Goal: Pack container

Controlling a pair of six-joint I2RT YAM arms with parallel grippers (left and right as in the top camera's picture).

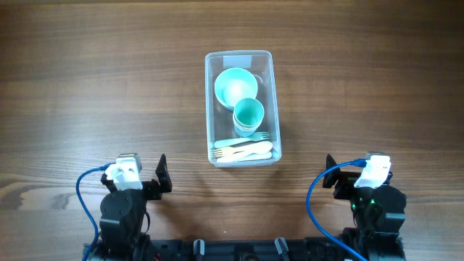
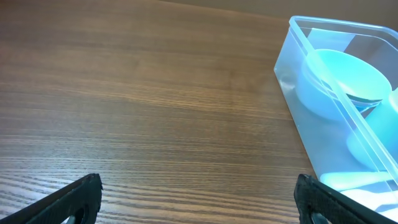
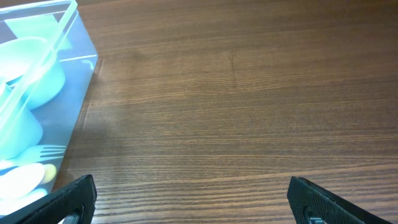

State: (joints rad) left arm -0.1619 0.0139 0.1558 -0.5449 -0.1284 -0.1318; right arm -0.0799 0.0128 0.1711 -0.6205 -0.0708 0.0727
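On wooden table [image 1: 87, 72], container [image 1: 239, 54] holding bowl [image 1: 235, 85], cup [image 1: 248, 114], forks [image 1: 232, 153] (pastel); left tool [image 2: 199, 202], right tool [image 3: 199, 199] spread apart, empty

Robot lab setup — wood-grain table [image 1: 87, 72], left arm [image 1: 119, 212], right arm [image 1: 377, 206], blue cables [image 1: 309, 192].

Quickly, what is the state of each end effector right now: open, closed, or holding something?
Left end effector: open, holding nothing.
Right end effector: open, holding nothing.
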